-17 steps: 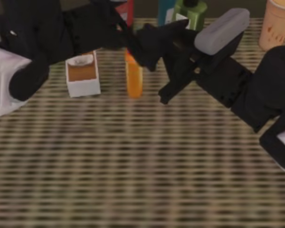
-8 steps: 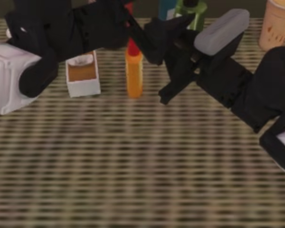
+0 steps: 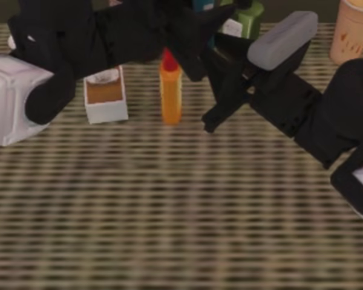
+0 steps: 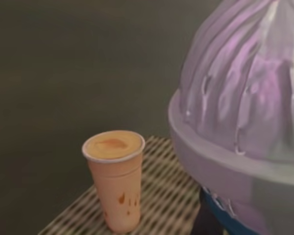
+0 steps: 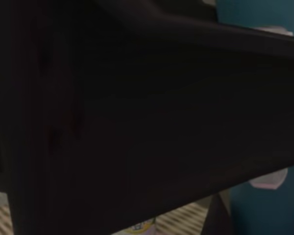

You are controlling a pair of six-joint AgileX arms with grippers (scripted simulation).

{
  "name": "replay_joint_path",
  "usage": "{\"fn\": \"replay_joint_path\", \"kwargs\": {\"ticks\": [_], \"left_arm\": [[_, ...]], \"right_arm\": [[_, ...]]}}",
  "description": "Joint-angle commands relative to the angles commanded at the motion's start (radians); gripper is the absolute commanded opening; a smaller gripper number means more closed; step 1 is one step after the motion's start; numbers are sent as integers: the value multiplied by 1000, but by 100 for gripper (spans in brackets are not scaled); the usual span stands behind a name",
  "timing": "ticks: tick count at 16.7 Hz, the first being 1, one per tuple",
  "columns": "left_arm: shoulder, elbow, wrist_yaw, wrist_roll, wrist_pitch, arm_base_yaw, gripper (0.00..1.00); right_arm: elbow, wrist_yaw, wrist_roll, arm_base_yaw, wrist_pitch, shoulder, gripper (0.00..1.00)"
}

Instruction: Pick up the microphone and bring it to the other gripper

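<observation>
Left gripper (image 3: 199, 27) first: it sits up at 12 o'clock on the table (image 3: 181, 211), right at the far edge, and it looks clamped onto the microphone (image 3: 201, 5). From above only a sliver of the teal handle pokes out past the black fingers, at the very top of the view. The left wrist view is mostly the mic's ribbed white head (image 4: 245, 112), huge and close, with a bit of teal under it, so the mic rides right in front of that camera.

The right gripper (image 3: 221, 84) reaches in from 3 o'clock, its jaws at the mic's teal handle, which is between them. One finger points toward 12 o'clock, at the left gripper; the other slants down toward the table centre. The two grippers are just beside each other (possibly touching, can't say). The right wrist view is mostly dark, blocked by something black, but the teal handle (image 5: 264, 205) with its white strip shows at one edge.

As for labels and writing, nothing is readable. The orange cup (image 3: 354, 30) at about 1 o'clock has darker splotches on its side (image 4: 115, 178), no text. The yellow bottle (image 3: 170, 93) with its red cap (image 3: 168, 60) lies at roughly 11 o'clock of centre, plain. To its 9 o'clock is a white box (image 3: 104, 93) with a brown inside. The green bottle (image 3: 249, 15) near 12 o'clock has a white patch, illegible.
</observation>
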Motion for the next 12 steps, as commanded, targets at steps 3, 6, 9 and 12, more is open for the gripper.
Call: {"fn": "replay_joint_path", "kwargs": {"ticks": [3, 6, 9, 12], "left_arm": [[0, 0, 0, 0, 0, 0, 0], [0, 0, 0, 0, 0, 0, 0], [0, 0, 0, 0, 0, 0, 0], [0, 0, 0, 0, 0, 0, 0]], "right_arm": [[0, 0, 0, 0, 0, 0, 0], [0, 0, 0, 0, 0, 0, 0], [0, 0, 0, 0, 0, 0, 0], [0, 0, 0, 0, 0, 0, 8]]}}
